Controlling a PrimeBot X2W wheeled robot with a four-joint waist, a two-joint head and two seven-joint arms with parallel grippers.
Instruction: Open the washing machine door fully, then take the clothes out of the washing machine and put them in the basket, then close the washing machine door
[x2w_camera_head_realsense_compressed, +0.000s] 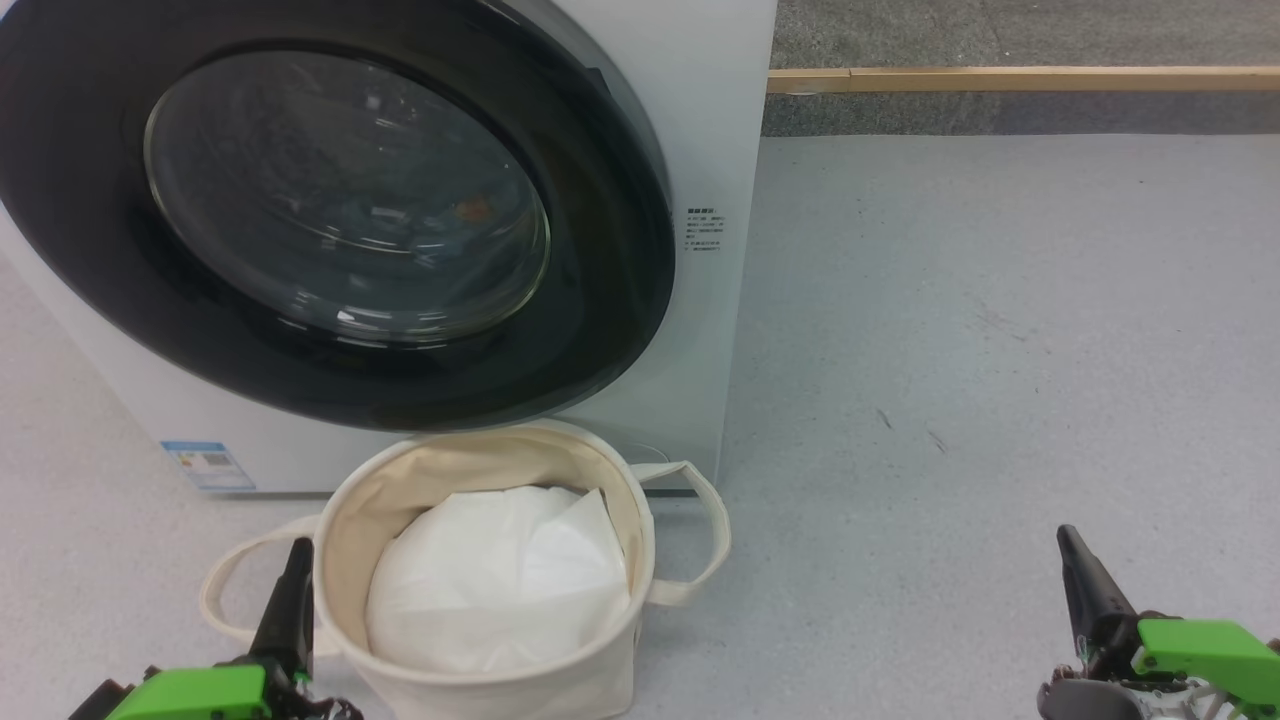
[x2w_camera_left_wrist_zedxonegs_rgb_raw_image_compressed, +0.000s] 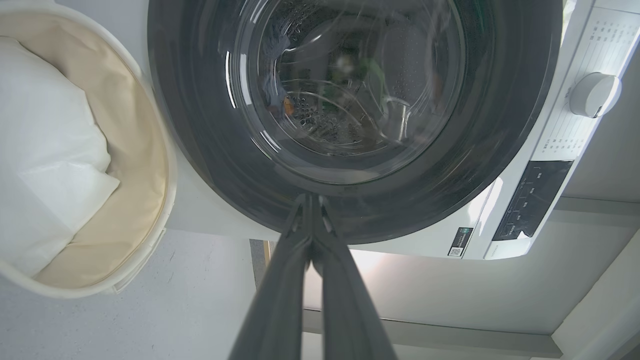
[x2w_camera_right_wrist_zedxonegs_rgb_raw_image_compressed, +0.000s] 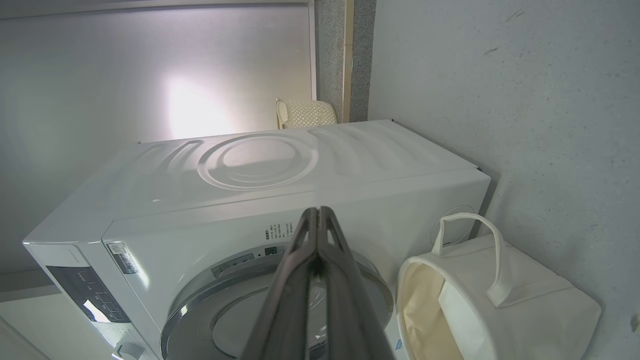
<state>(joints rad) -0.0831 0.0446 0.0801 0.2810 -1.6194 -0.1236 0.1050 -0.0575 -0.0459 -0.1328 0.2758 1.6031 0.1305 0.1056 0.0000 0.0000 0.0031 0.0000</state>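
Washer's round glossy black-rimmed glass door (x2w_camera_head_realsense_compressed: 330, 210) sits shut. Jaws pressed together, empty, on left gripper (x2w_camera_head_realsense_compressed: 298, 550) and right gripper (x2w_camera_head_realsense_compressed: 1068, 537), both short of door. Suggest: spread jaws, hook rim edge, swing fully wide.

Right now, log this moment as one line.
door shut | clothes inside, faintly visible | basket holds white sheet | left gripper shut, beside basket | right gripper shut, over floor

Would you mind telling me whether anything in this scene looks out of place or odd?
Nothing looks spilled or damaged. The only oddity: the basket, standing just below the closed washing machine door, already holds a crumpled white padding sheet that takes up much of its room.
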